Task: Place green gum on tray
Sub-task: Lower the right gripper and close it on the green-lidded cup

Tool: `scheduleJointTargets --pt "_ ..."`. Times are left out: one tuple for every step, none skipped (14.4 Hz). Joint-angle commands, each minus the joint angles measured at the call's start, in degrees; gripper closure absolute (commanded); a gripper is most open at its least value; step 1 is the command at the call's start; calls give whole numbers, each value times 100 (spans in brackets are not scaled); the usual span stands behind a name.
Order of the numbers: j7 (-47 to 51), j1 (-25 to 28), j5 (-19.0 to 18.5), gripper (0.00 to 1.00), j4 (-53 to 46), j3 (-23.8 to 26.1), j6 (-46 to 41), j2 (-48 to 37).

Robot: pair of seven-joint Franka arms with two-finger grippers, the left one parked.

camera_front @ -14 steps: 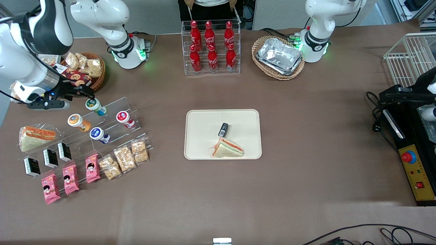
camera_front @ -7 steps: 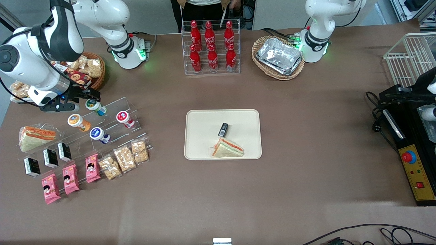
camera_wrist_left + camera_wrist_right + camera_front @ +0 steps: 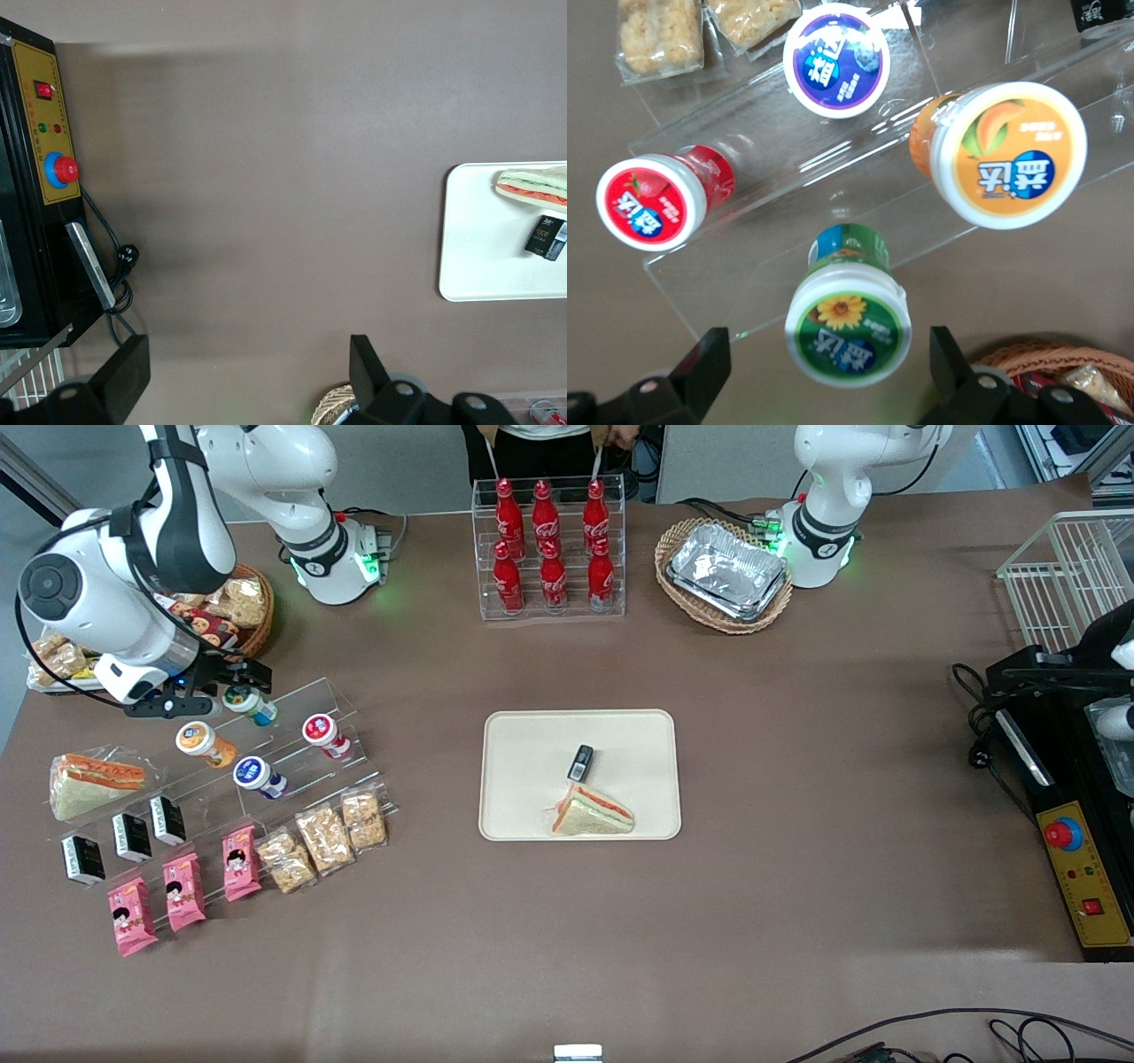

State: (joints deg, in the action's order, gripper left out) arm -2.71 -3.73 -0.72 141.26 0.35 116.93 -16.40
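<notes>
The green gum (image 3: 247, 702) lies tilted on the top step of a clear acrylic stand (image 3: 292, 717), its white green-ringed lid facing my gripper; it also shows in the right wrist view (image 3: 848, 323). My gripper (image 3: 232, 685) is open, one finger (image 3: 700, 367) on each side of the lid, with gaps between fingers and bottle. The cream tray (image 3: 523, 744) lies at the table's middle, holding a sandwich (image 3: 592, 813) and a small black pack (image 3: 580, 762).
On the stand are an orange-lidded bottle (image 3: 201, 742), a blue-lidded one (image 3: 256, 774) and a red-lidded one (image 3: 322, 732). A snack basket (image 3: 232, 607) stands beside my arm. Sandwich, black packs, pink packs and cracker bags lie nearer the front camera. Cola rack (image 3: 549, 549) and foil trays (image 3: 728, 571) stand farther away.
My arm has swung toward the green gum and the gripper has closed in on its lid. The bottle has not moved.
</notes>
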Motion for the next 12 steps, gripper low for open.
scheduleJointTargets --pt "-63 -22 -112 0 209 1 348 23" --pt "-63 -23 -112 0 209 1 348 23" --pt "-63 -23 -112 1 209 1 392 40" --pt "-63 -23 -121 14 209 1 409 49" --pt "-54 -23 -121 32 200 1 418 49" --pt "-63 -23 -130 48 174 1 418 67" --pt "-63 -23 -130 54 165 1 410 67" --pt "-63 -23 -130 64 156 1 418 67" --pt "-72 -23 -130 74 147 1 418 84" --pt "-72 -23 -130 84 130 1 410 85" --pt "-72 -23 -130 85 77 1 375 93" --pt "-72 -23 -130 85 -63 1 322 93"
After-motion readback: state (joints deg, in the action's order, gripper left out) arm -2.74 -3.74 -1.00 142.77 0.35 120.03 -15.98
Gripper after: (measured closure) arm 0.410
